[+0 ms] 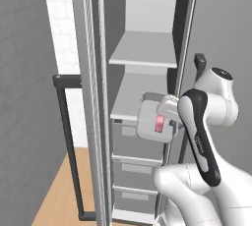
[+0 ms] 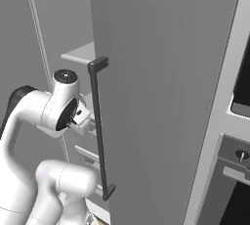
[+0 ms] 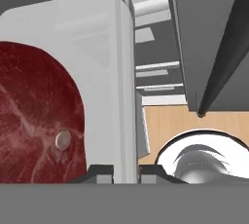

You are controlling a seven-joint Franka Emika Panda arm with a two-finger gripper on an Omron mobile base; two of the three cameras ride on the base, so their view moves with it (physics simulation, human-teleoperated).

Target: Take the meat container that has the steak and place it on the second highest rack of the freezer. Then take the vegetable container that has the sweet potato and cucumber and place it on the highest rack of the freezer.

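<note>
My gripper [image 1: 170, 117] is shut on the rim of the meat container [image 1: 153, 123], a pale grey tray that holds the pink-red steak [image 1: 159, 124]. The tray hangs tilted, its open side towards the left base camera, just in front of the right end of the freezer's [image 1: 142, 4] second highest rack [image 1: 133, 99]. The highest rack [image 1: 145, 50] above it is bare. In the hand view the steak [image 3: 34, 116] lies left of the tray wall [image 3: 120, 82], which sits between my gripper's [image 3: 126, 173] tips. The vegetable container, sweet potato and cucumber are out of view.
The freezer door [image 1: 91, 97] stands open on the left, with its dark bar handle [image 1: 66, 136]. Stacked drawers [image 1: 138, 171] sit below the racks. A shut grey door [image 2: 161, 97] with a bar handle [image 2: 99, 131] is close on the right. A wall oven [image 2: 239, 121] lies further right.
</note>
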